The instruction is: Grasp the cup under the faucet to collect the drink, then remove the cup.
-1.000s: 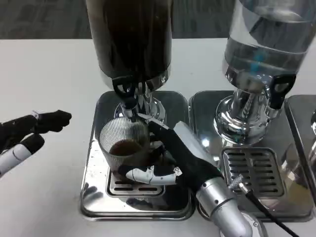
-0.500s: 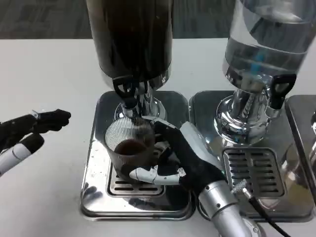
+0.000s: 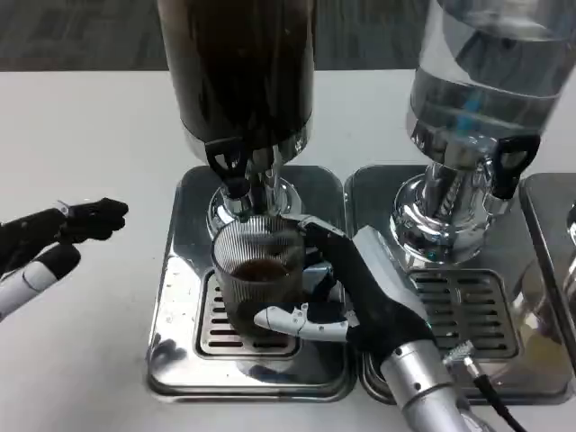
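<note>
Cup in the grip of the right hand, fingers wrapped round the ribbed glass wall, one white-tipped finger crossing low in front of it and black fingers curling behind the far side. Dark drink sits in the bottom of the cup, well short of the rim. The cup stands over the slotted grille of the left drip tray, just in front of and a touch right of the black faucet that hangs from the dark-filled dispenser. Whether the cup's base rests on the grille or hangs just above it, I cannot tell. The silver right forearm comes up from the lower right, crossing the seam between the two trays.

Out on the left, the left hand waits above the white table, well apart from the tray, fingers loosely apart and holding nothing.

To the right stands the clear dispenser with its own black tap over the second drip tray.
</note>
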